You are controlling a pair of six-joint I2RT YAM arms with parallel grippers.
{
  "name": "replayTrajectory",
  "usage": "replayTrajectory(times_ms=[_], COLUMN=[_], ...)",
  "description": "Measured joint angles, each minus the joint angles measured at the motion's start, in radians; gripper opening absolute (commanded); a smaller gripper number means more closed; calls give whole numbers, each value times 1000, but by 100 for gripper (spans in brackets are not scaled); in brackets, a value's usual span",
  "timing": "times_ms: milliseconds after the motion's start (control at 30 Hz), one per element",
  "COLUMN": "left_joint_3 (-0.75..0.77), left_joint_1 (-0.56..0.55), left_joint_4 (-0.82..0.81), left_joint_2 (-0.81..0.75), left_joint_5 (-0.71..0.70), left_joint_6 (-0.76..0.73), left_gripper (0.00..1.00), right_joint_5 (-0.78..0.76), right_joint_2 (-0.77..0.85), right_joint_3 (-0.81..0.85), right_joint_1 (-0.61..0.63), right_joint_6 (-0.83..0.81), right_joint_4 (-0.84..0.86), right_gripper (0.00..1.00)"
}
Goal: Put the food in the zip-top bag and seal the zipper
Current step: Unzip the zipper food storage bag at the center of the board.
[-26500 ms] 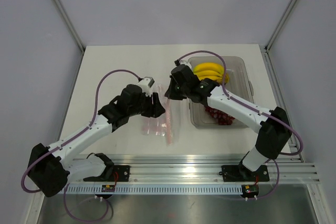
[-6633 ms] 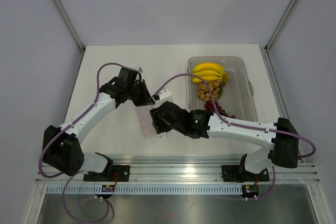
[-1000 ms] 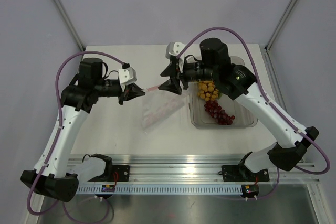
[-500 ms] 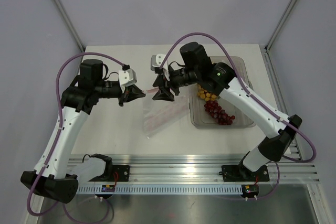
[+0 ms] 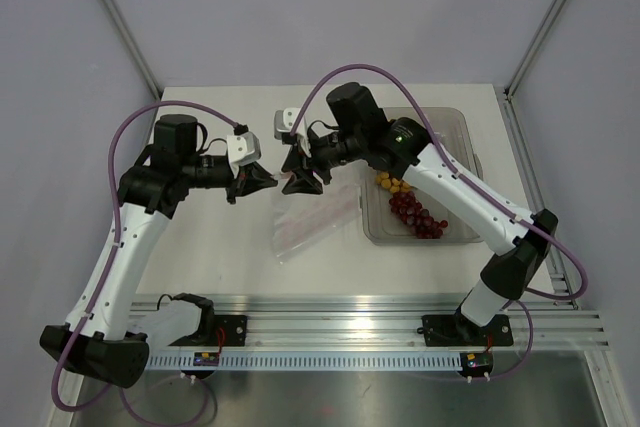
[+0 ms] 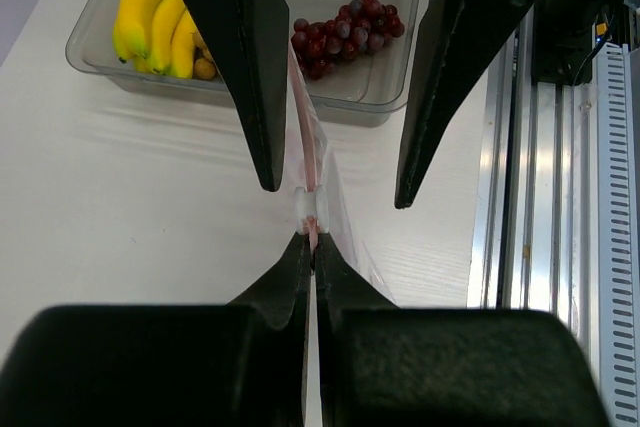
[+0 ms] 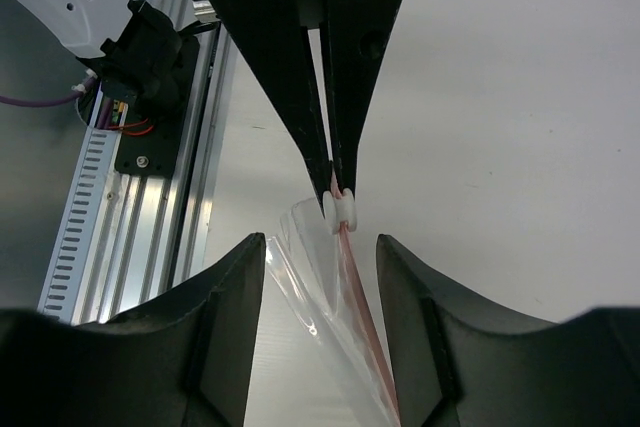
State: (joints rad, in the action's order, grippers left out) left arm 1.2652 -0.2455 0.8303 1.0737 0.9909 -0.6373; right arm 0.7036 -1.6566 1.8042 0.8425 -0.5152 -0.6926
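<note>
Zero food (image 6: 345,35) bagged yet: left gripper (image 6: 309,247) pinches the zipper (image 6: 303,147) end, hanging the bag (image 5: 310,219) taut, right gripper (image 7: 322,247) gapes astride it, food lying well beyond both in the tray (image 6: 100,59).

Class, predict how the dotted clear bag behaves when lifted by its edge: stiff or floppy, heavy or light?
Probably floppy: pinched at the zipper by the left gripper, the zip-top bag drapes down in folds. Likely very light, being thin clear film.

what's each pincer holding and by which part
Left pincer pinches the clear pink-dotted plastic bag by its pink zipper strip; right pincer is open, holding nothing.
</note>
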Motion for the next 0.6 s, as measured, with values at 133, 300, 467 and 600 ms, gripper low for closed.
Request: replayTrajectory(times_ms=[133,300,467,600], left_joint_3=[0,0,0,0], left_joint_1=[0,0,0,0], left_joint_4=[-3,-12,-13,-13], left_joint_2=[0,0,0,0], left_joint_5=[0,0,0,0], left_joint_6=[1,2,2,2], left_gripper=[0,0,0,0], right_joint_5=[16,24,24,24], right_joint_2=[-5,-15,-29,-32], right_joint_3=[13,26,39,40], right_joint_1=[0,2,4,6], right_joint_6=[0,3,7,14], right_joint_4=[1,8,16,20], right_gripper=[54,49,41,38])
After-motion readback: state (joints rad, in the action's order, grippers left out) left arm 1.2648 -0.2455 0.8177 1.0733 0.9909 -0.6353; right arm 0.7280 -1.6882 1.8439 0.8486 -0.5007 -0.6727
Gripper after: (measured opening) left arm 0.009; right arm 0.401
